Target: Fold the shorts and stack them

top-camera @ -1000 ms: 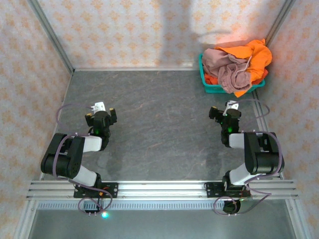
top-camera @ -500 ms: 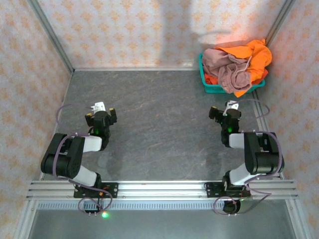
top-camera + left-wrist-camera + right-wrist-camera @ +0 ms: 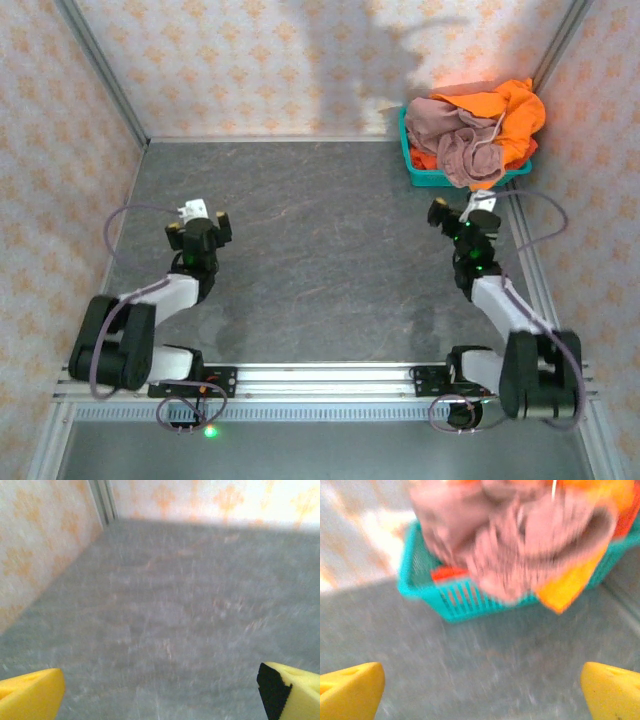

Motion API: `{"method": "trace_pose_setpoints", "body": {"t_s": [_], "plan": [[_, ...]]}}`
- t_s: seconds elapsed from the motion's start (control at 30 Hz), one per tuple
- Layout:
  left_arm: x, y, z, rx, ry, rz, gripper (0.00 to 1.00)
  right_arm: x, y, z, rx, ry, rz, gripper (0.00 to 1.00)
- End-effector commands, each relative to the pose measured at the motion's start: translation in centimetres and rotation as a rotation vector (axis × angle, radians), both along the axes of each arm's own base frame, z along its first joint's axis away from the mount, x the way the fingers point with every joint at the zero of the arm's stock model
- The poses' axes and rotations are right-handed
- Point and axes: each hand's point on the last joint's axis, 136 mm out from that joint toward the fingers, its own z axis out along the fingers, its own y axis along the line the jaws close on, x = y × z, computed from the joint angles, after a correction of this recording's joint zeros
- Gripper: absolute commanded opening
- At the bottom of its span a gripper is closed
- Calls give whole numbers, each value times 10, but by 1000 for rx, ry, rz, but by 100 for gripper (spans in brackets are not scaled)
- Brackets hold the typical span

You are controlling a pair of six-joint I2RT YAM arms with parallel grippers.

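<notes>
The right jaws stand wide apart and empty, well above the grey tabletop (image 3: pixel 320 250). Just ahead of them sits the teal basket (image 3: pixel 425 180), with the shorts (image 3: pixel 470 135) heaped in it and spilling over its rim: a pink-mauve pair (image 3: pixel 520 540) on the side facing the jaws, orange ones (image 3: pixel 515 115) behind and beneath. The left jaws are likewise spread wide and hold nothing, with bare tabletop ahead of them. The basket lies well off to their right.

My left gripper (image 3: pixel 160 697), its yellow wedge-shaped fingertips (image 3: pixel 30 692) spread wide, faces the grey marbled tabletop (image 3: pixel 190 605) and a pale orange-patterned wall (image 3: pixel 35 545).
</notes>
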Motion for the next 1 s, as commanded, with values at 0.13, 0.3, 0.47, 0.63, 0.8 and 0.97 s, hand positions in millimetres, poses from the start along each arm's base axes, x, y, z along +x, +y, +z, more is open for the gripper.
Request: {"method": "trace_pose_setpoints", "body": {"t_s": [0.13,0.3,0.47,0.63,0.8,0.97], "plan": [[-22,-23,109,-173,-141,-113,100,8,3,93,65,-34,-6,99],[-40,-52,148,-296,-184,-271,100,62,-6,127,49,40,-53,99],[-52,-71,163,-353,-194,-378,100,114,-27,118,18,238,-160,100],[-59,-81,160,-385,-171,-431,100,141,-55,77,64,446,-275,100],[-60,-89,152,-429,-144,-460,100,146,-65,40,111,563,-320,99],[-56,-93,146,-451,-114,-470,100,159,-61,18,70,610,-258,92]]}}
